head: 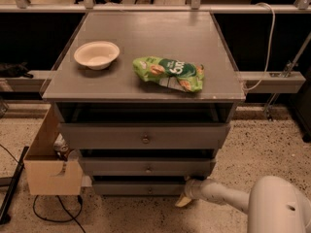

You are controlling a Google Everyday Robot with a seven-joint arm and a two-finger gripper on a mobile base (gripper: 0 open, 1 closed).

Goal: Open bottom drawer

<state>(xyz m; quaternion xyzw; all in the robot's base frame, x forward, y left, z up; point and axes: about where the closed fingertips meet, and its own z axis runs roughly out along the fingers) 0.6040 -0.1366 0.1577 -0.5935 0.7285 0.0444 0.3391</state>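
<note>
The grey cabinet has three dark grey drawers. The bottom drawer (141,188) is the narrowest and thinnest, with a small round knob (148,190) at its centre, and it stands close to the floor. My gripper (184,198) reaches in from the lower right on a white arm (228,198). It sits at the right end of the bottom drawer front, right of the knob. A yellowish fingertip (181,201) points down toward the floor.
A white bowl (96,55) and a green snack bag (169,74) lie on the cabinet top (146,33). The top drawer (145,137) and the middle drawer (146,167) are above the bottom one. An open cardboard box (48,164) stands on the floor at the left, beside black cables (48,212).
</note>
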